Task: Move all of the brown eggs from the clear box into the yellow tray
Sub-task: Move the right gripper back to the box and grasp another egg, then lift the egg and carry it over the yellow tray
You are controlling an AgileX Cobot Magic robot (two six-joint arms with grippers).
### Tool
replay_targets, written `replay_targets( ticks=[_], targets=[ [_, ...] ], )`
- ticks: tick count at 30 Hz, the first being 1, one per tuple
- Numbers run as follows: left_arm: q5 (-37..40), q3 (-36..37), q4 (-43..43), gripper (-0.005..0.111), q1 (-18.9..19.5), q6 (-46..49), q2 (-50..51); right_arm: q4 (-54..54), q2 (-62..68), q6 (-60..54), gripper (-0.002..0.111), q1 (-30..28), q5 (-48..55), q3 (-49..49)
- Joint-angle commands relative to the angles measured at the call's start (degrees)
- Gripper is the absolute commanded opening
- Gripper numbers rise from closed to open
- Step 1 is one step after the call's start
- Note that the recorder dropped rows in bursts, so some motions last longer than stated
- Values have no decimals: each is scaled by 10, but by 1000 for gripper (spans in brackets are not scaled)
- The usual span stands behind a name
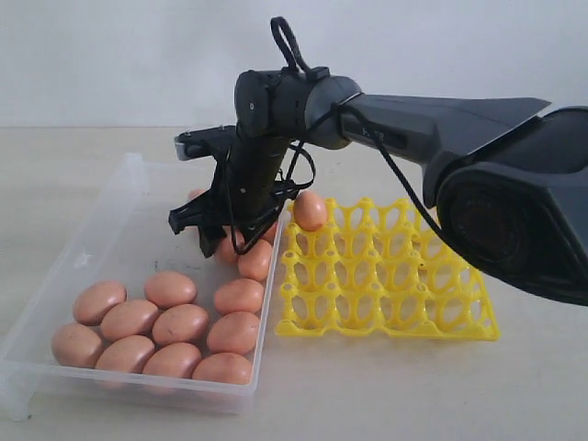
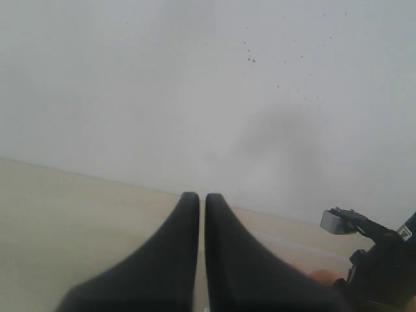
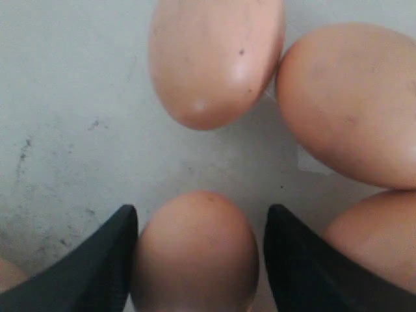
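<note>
Right wrist view shows the right pincer (image 3: 201, 214) spread wide, its fingers flanking one egg (image 3: 195, 253) that lies on the floor of the clear box (image 1: 55, 276). The other brown eggs (image 1: 179, 323) lie around it. One egg (image 1: 310, 209) sits in a far corner cup of the yellow tray (image 1: 395, 276), just beside the box on the counter (image 1: 367, 395). The left pincer (image 2: 202, 214) is narrow, holding nothing.

Eggs (image 1: 179, 323) lie in the box (image 1: 92, 241), left of the tray (image 1: 397, 277)
</note>
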Motion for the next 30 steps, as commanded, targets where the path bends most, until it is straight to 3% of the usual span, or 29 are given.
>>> replay_targets(
  ticks=[1, 7, 12, 22, 27, 30],
  targets=[
    [0, -2, -3, 4, -2, 3, -2, -24, 1, -6, 52, 4, 12, -2],
    [0, -2, -3, 4, -2, 3, -2, -48, 1, -7, 50, 16, 14, -2],
    [0, -2, -3, 4, -2, 3, -2, -56, 1, -32, 0, 21, -2, -2],
    [0, -2, -3, 4, -2, 3, -2, -36, -66, -51, 0, 21, -89, 7],
    [0, -2, -3, 4, -2, 3, -2, -17, -152, -63, 0, 21, -214, 124],
    [0, -2, -3, 4, -2, 3, -2, -12, -233, -76, 0, 21, -331, 259]
  ],
)
